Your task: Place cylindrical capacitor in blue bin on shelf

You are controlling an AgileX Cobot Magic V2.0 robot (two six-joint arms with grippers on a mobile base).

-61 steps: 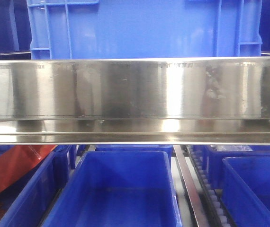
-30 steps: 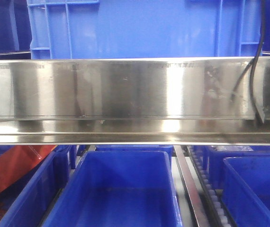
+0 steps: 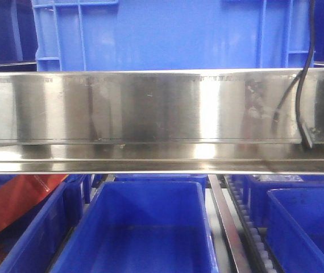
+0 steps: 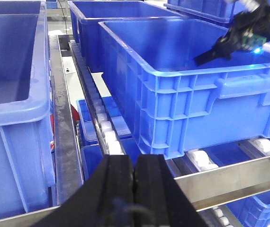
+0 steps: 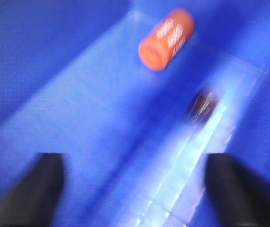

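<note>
Though blurred, the cylindrical capacitor (image 5: 202,107) lay on a blue bin's floor (image 5: 78,118), beyond the right gripper's (image 5: 135,189) spread fingers; light, rigid, slick, best pinched mid-body. Left gripper's (image 4: 134,182) fingers pressed together.

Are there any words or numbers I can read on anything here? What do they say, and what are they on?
Nothing here can be read.
Orange cylinder in the blue bin: rows of pale print on its side, too blurred to read.
Red package at lower left of the front view: tiny pale marks, too small to read.
Dark cylinder: blurred, no print to make out.
Steel shelf rail: only reflections, no label.
</note>
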